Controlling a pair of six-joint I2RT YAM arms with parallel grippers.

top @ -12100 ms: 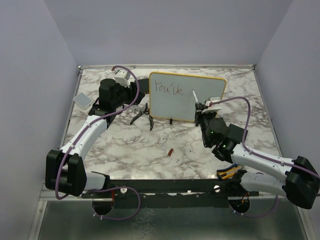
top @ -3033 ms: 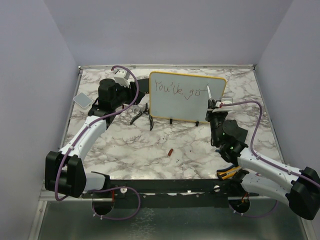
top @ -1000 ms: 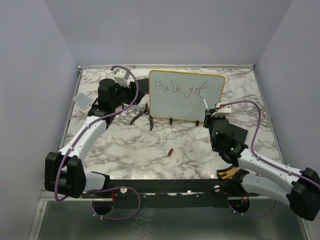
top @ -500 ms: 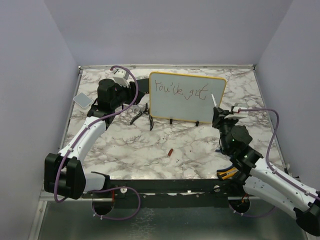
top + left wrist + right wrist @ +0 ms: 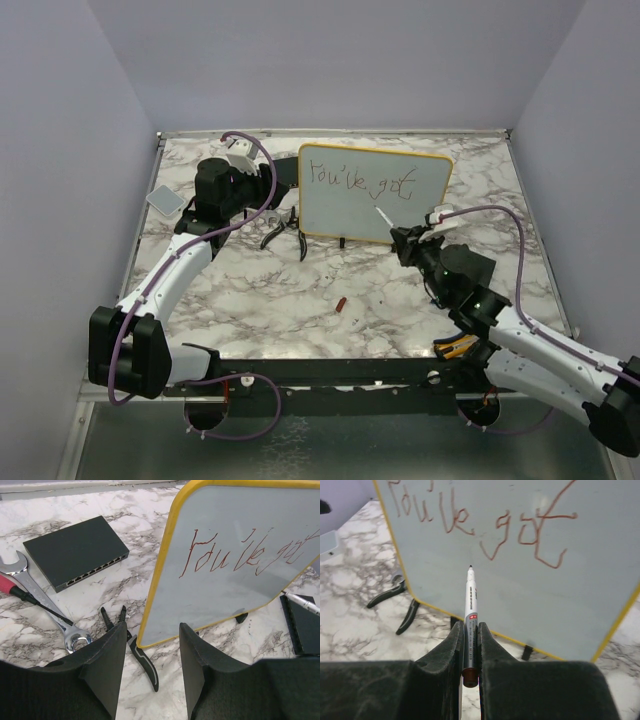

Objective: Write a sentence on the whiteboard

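The whiteboard [image 5: 345,218], white with a yellow frame, stands upright at the back middle of the table. The sentence [image 5: 360,180] reads "You've got" in one line; it also shows in the left wrist view [image 5: 240,555] and the right wrist view [image 5: 485,522]. My right gripper [image 5: 405,243] is shut on a white marker [image 5: 470,605]. The marker's tip points at the bare board below the writing, and contact is unclear. My left gripper [image 5: 150,640] is open and empty by the board's lower left corner [image 5: 145,640].
A black box [image 5: 75,550], a wrench [image 5: 30,587] and a red-handled screwdriver [image 5: 10,586] lie left of the board. Pliers [image 5: 280,232] lie at its lower left foot. A small red piece [image 5: 341,303] lies mid-table, and a grey pad [image 5: 165,199] far left.
"got" has been added after "You've". My right gripper with the marker has moved from the board's right end down and left, below the written line. The left arm has not moved.
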